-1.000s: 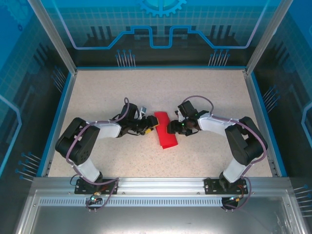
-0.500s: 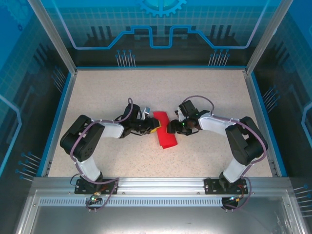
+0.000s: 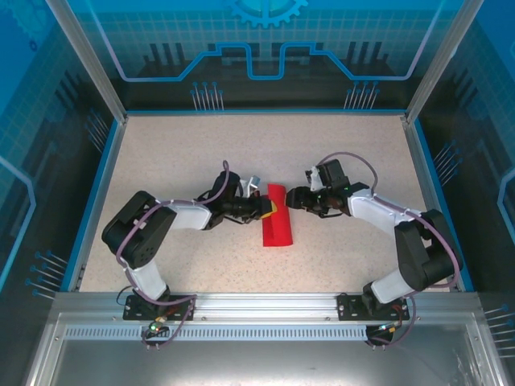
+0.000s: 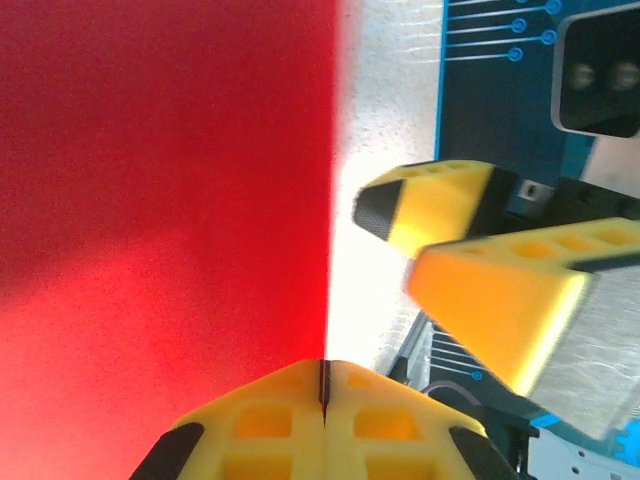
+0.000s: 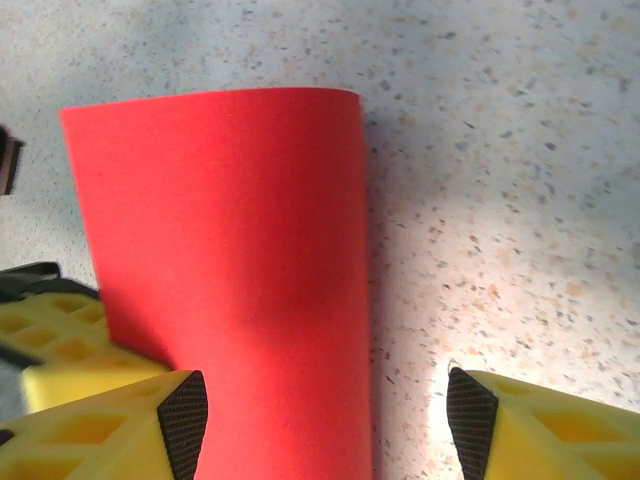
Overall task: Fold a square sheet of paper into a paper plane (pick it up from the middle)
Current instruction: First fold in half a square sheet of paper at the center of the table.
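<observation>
The square sheet of paper is bright red and lies folded into a long strip at the table's middle. My left gripper is shut on the strip's upper left edge. In the left wrist view the paper runs straight into the closed seam of the left gripper. My right gripper hangs open just right of the strip's top end. In the right wrist view the right gripper straddles the paper's right edge without touching it. The paper plane is still just this folded strip.
The speckled beige table has a blue rim and clear enclosure walls on three sides. The right gripper's yellow fingers sit close beside the left one's. An aluminium rail with both arm bases runs along the near edge.
My left gripper slid right onto the paper's edge and closed on it. The right gripper drew back up and to the right, off the paper. The strip shifted slightly right.
</observation>
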You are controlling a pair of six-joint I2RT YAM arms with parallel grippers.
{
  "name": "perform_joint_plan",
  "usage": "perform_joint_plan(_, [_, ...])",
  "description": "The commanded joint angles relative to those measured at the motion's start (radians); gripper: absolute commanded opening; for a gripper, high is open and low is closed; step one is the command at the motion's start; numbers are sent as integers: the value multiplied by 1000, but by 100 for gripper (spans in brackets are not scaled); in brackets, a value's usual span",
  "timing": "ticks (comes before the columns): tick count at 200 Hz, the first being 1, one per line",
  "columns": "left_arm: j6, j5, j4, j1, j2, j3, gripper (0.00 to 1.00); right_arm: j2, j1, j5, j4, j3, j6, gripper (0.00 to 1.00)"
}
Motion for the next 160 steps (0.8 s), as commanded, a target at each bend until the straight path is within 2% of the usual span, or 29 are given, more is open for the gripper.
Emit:
perform_joint_plan(1, [2, 3, -10, -9, 37, 42, 1, 8, -18, -46, -8, -6, 8, 69])
perform_joint_plan(58, [144, -98, -316, -9, 42, 103, 1, 141, 37, -65, -108, 93, -90, 69])
perform_joint_plan(119, [156, -146, -362, -7, 88, 130, 8, 231, 73, -38, -140, 143, -113, 63])
perform_joint_plan(160, [160, -166, -379, -6, 101, 143, 11, 289, 98, 10, -200, 172, -146, 55])
